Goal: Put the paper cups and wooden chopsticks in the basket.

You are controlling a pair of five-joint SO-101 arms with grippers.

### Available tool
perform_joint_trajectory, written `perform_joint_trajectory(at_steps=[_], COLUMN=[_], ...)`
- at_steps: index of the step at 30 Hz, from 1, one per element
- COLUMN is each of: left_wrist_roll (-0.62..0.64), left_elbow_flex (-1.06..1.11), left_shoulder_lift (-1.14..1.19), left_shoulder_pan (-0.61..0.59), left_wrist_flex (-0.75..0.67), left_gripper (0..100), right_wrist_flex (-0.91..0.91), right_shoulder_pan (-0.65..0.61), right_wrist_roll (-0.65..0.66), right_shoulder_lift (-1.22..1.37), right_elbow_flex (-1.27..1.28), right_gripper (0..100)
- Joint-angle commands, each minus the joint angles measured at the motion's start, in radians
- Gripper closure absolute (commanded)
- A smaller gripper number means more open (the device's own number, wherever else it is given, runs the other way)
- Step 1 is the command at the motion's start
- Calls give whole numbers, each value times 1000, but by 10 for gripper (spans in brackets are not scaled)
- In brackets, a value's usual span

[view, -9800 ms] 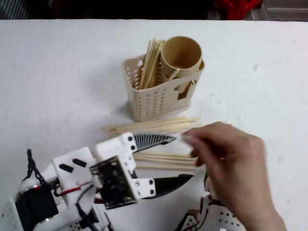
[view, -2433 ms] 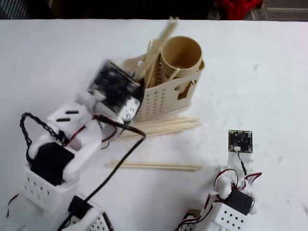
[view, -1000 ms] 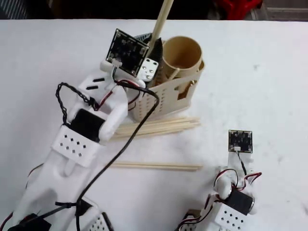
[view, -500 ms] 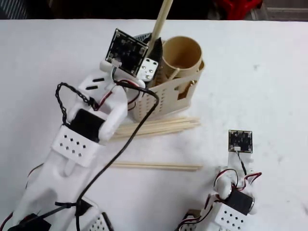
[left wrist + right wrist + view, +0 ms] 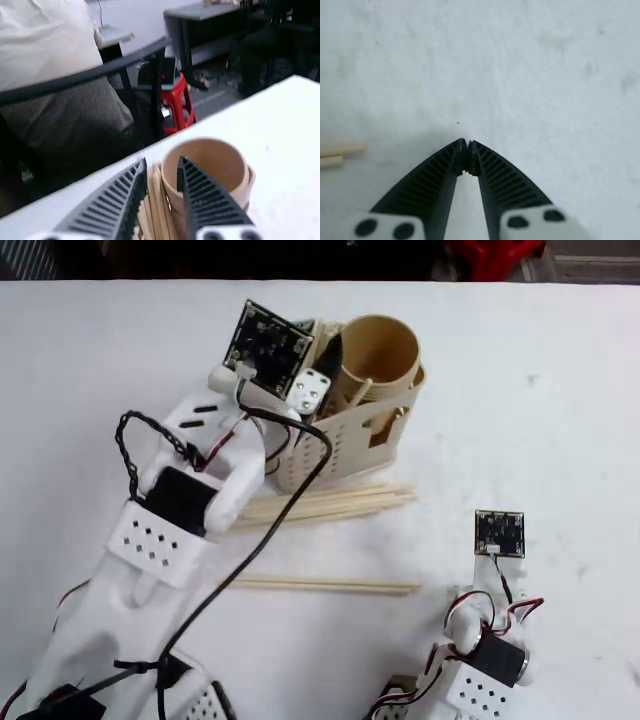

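While the left arm stretches across the white table, we see the left gripper poised over the top of the basket. Its ribbed black fingers stand a narrow gap apart, and the tops of the upright chopsticks show in that gap. We cannot tell whether either finger touches them. These sticks stand in the basket just beside the paper cup, which sits upright in the basket's other side with its mouth open to us.

More wood lies on the table. A bundle of chopsticks rests flat against the foot of the basket, on the side nearer the arms. A pair of chopsticks lies apart from it, nearer still.

The right arm sits low at the table's near edge, well apart from the basket. The right gripper has its tips pressed together on nothing, above bare table, with two stick ends near it.
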Motion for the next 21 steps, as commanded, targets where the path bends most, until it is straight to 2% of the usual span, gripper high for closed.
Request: perform_joint_trajectory(at_steps=[1, 5, 9, 14, 21], left_wrist_roll=[-2, -126, -193, -371, -509], left_elbow_flex=[-8, -5, 20, 152, 233], left_shoulder_lift=[-102, -185, -124, 35, 246], left_shoulder_pan=[50, 140, 205, 260, 259], left_wrist_flex=[206, 505, 667, 683, 529], left_gripper=[880, 880, 880, 877, 842], right_wrist_flex=[2, 2, 2, 2, 2], right_shoulder_pan=[5, 5, 5, 5, 5], right_wrist_roll=[-6, -6, -6, -6, -6], right_shoulder_lift=[-18, -18, -18, -18, -18], right_elbow_flex=[9, 9, 9, 9, 9], right_gripper=[981, 981, 981, 981, 981])
